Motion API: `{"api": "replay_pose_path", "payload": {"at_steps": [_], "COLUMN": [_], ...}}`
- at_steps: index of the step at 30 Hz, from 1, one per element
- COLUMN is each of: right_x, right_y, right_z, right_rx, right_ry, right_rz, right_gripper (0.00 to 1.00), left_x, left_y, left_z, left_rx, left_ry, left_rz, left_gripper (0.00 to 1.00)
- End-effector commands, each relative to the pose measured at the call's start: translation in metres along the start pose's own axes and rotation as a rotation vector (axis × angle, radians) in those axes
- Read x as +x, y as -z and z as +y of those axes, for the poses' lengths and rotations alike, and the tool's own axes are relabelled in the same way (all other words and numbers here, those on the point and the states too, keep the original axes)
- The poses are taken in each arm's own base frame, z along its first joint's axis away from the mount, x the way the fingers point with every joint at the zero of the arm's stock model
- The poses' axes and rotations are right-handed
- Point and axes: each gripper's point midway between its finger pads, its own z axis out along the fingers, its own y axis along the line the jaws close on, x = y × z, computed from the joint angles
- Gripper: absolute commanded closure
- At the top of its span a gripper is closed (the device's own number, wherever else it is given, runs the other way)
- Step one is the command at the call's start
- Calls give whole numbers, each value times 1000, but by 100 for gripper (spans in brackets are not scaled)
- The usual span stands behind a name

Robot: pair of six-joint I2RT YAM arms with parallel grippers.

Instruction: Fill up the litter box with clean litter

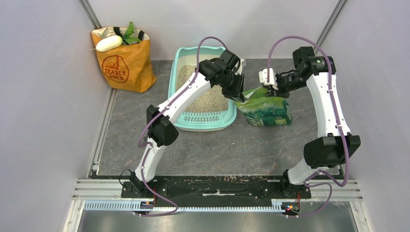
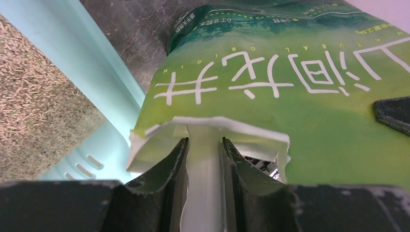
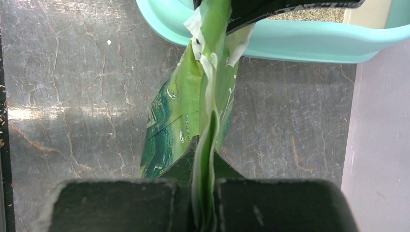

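The litter box (image 1: 203, 126) lies at the back middle of the table. The green bag (image 1: 265, 108) stands just beside its right wall, so the way for pouring is short. Both arms hold the bag's top. The left gripper (image 2: 204, 145) is closed tight on the torn white lip nearest the box, and the right gripper (image 3: 205, 145) pinches the folded edge (probably to keep the mouth stretched and aimed). The clean litter (image 1: 212, 100) covers much of the box floor.
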Motion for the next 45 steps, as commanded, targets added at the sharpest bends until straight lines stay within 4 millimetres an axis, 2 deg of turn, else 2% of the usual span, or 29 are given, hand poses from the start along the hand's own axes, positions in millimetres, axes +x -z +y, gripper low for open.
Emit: {"api": "replay_pose_path", "payload": {"at_steps": [1, 3, 5, 8, 11, 12, 14, 18, 20, 25, 29, 33, 36, 39, 43, 45], "right_x": [-38, -39, -37, -33, -31, -31, -31, -29, -29, -29, -26, -19, -18, -16, -13, -12], "right_y": [19, 17, 15, 15, 15, 15, 14, 13, 13, 12, 9, 1, -3, -4, -3, -1], "right_z": [-7, -7, -4, -2, 1, 1, 1, -3, -5, -7, -8, -15, -25, -33, -37, -37], "right_rx": [69, 63, 47, 38, 28, 27, 25, 25, 26, 22, 15, 27, 42, 52, 62, 64], "right_ry": [138, 153, 177, 190, 209, 213, 214, 214, 215, 204, 191, 178, 159, 152, 152, 152], "right_rz": [-65, -69, -61, -40, -33, -34, -37, -32, -27, -35, -38, -41, -49, -39, -24, -14], "right_gripper": [100, 100, 100, 100, 100, 100, 100, 100, 100, 100, 100, 100, 100, 100, 100, 100], "left_x": [20, 21, 17, 1, -18, -19, -13, 16, 25, 32, 40, 41, 36, 35, 32, 24], "left_y": [-32, -36, -31, -8, 15, 16, 9, -29, -43, -68, -85, -94, -87, -67, -47, -35], "left_z": [23, 25, 16, 12, 12, 13, 17, 41, 44, 25, 20, -1, -29, -62, -82, -88], "left_rx": [-110, -101, -20, 46, 31, 13, -21, -123, -146, -102, -45, 111, 292, 547, 726, 814], "left_ry": [69, 84, 111, 122, 80, 69, 65, 125, 126, 91, 116, 108, 78, 54, 60, 82], "left_rz": [67, 76, 88, 55, -34, -46, -28, 79, 105, 127, 173, 202, 210, 251, 284, 276], "left_gripper": [98, 98, 98, 98, 98, 98, 98, 98, 98, 98, 98, 98, 98, 98, 98, 98]}}
